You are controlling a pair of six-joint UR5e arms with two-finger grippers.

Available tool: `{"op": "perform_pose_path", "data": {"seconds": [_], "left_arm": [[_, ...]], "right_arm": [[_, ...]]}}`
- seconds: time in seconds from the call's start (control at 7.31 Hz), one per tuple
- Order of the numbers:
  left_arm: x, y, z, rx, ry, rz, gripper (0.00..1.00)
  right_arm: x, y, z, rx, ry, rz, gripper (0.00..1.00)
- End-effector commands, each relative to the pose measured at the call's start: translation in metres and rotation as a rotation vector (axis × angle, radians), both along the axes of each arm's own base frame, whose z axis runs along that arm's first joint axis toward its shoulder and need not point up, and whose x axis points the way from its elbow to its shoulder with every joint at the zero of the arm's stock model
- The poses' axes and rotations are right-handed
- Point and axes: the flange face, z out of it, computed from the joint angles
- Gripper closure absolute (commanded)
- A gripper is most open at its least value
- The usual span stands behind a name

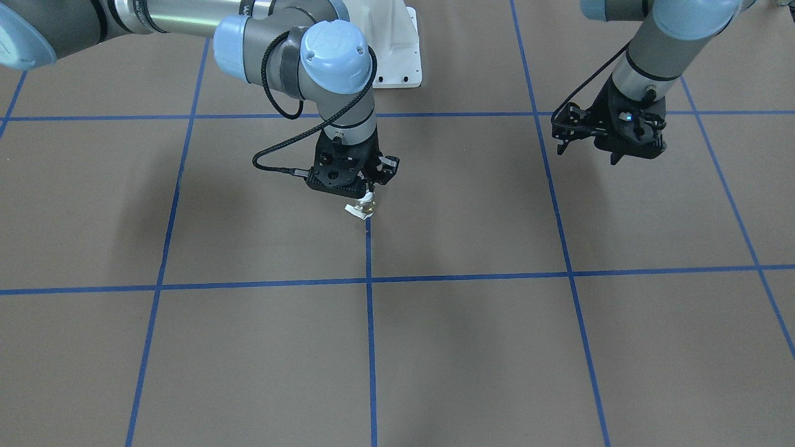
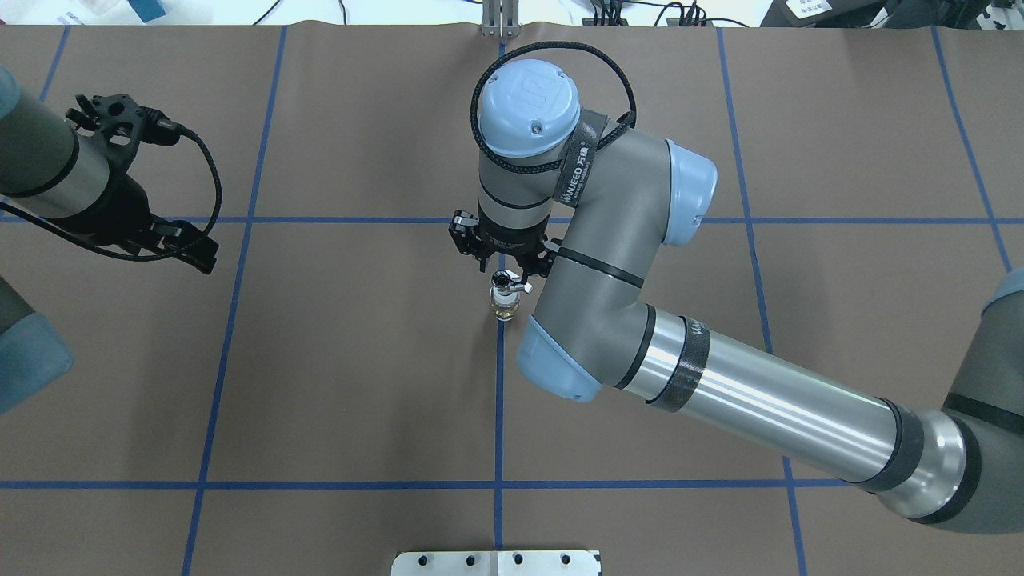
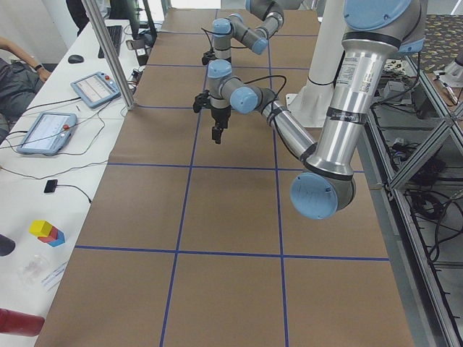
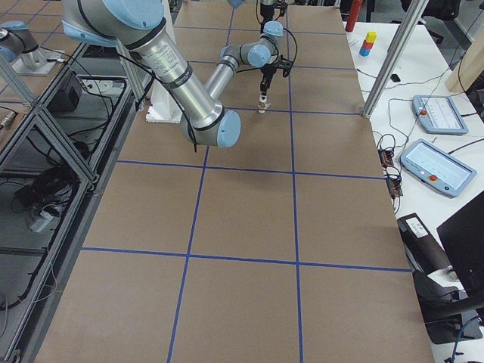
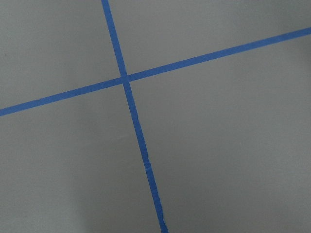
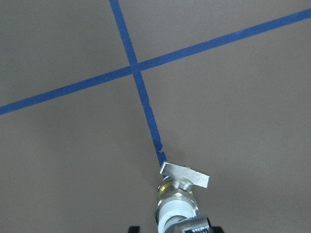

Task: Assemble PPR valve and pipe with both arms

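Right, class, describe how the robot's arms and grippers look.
The right arm and left arm are silver tubes with grey rounded joints and pale blue round caps. A black braided cable loops along each wrist. A black strap with white lettering wraps the right one. The right gripper and left gripper are black.

Table (image 2: 360,384) covered in a plain brown sheet, ruled into large rectangles by blue tape lines (image 2: 240,484). White pedestal base (image 1: 400,62) standing at the robot's edge, centred on the middle lengthwise line. PPR valve (image 2: 506,306), with pipe (image 2: 502,280) joined above it, poised at that same line near a crossing. Contact with the surface not discernible.
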Motion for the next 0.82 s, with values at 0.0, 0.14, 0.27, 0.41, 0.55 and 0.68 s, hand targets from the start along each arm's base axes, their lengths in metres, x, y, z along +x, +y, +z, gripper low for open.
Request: {"op": "perform_pose_path", "data": {"seconds": [0.0, 0.14, 0.27, 0.41, 0.55, 0.68], "left_arm": [[0.0, 0.0, 0.0, 0.0, 0.0, 0.0, 0.01], [0.0, 0.0, -0.001, 0.001, 0.001, 0.0, 0.01], [-0.001, 0.0, -0.003, 0.005, 0.004, -0.002, 0.01], [-0.009, 0.001, -0.009, 0.013, 0.013, -0.014, 0.01], [-0.019, 0.001, -0.017, 0.012, 0.023, -0.023, 0.01], [-0.032, 0.002, -0.021, 0.0, 0.022, -0.035, 0.01]], "right_arm": [[0.0, 0.0, -0.002, 0.003, -0.003, 0.0, 0.39], [0.005, 0.0, -0.007, 0.01, -0.013, 0.003, 0.17], [0.019, 0.003, -0.011, 0.02, -0.032, 0.013, 0.01], [0.053, 0.009, -0.001, 0.04, -0.06, 0.029, 0.01], [0.097, 0.012, 0.019, 0.044, -0.077, 0.051, 0.01], [0.124, 0.019, 0.05, 0.068, -0.061, 0.042, 0.01]]}}
